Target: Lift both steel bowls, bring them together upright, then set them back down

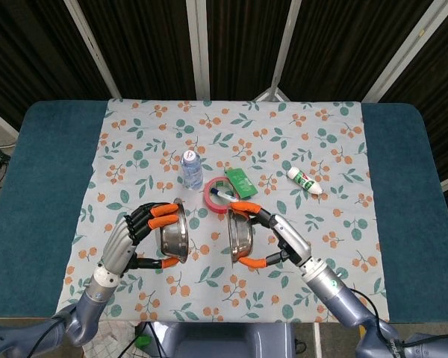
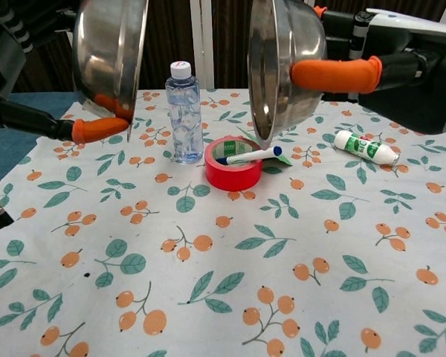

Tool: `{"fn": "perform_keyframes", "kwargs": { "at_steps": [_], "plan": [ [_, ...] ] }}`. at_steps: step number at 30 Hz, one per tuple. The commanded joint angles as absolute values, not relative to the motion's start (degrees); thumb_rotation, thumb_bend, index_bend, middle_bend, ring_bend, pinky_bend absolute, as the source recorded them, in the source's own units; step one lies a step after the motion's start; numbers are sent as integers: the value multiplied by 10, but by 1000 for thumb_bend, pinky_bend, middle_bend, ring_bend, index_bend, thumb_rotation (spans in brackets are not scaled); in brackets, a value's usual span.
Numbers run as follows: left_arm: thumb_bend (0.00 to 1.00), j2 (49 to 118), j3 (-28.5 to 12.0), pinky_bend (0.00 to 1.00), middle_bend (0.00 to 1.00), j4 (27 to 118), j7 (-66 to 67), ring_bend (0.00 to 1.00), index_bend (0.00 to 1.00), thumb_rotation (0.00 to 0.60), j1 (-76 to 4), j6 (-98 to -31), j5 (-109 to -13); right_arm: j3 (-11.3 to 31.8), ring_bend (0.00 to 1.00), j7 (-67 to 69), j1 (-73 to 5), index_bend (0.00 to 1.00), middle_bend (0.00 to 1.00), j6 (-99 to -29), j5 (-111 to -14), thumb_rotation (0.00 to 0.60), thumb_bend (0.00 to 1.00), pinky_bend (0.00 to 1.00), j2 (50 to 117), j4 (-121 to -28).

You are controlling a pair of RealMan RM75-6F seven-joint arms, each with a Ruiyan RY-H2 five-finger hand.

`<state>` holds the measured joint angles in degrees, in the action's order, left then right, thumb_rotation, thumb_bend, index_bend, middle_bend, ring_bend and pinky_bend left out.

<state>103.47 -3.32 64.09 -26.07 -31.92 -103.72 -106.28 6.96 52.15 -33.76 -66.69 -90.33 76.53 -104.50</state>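
Head view lays out the floral tablecloth [image 1: 313, 149] with both steel bowls held above its near half, on either side of the red tape roll [image 1: 216, 195], which serves as the landmark. The left steel bowl [image 1: 172, 237] hangs near-left of the roll, the right steel bowl [image 1: 240, 236] near-right, a clear gap of cloth between them. Each is tipped on edge rather than upright, its rim plane roughly vertical and its open mouth turned inward toward the other. The left hand [image 1: 134, 239] clasps its bowl from the outer side, orange-tipped fingers over the upper rim and thumb under; the right hand [image 1: 272, 239] grips likewise. Judging from this, setting down calls for rolling each bowl base-down, and each hand is already over bare cloth on its own side. Chest view adds what the top-down camera hides: both bowls sit high above the cloth, reaching down to about the height of the water bottle [image 2: 184, 111] left of the roll, and a marker pen [image 2: 249, 155] lies across the roll. The white tube [image 1: 304, 180] lies far right.
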Motion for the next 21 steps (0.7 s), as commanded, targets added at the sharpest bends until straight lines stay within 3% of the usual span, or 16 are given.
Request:
{"fn": "perform_keyframes", "kwargs": {
  "at_steps": [1,13,21],
  "plan": [
    [0,991,-26,387,304,672,-214,254,346,600,-312,-1003,-1050,66,411,423,-331,547,287,-677,-913,600,230,450,748,-1001],
    [0,813,-13,421,305,904,4,254,319,600,-305,-815,-935,48,411,142,-314,556,287,-689,-938,600,230,449,701,-963],
    [0,740,-15,421,300,1033,151,254,297,600,-309,-709,-814,13,411,21,-321,556,287,-627,-950,600,229,450,638,-1028]
  ]
}}
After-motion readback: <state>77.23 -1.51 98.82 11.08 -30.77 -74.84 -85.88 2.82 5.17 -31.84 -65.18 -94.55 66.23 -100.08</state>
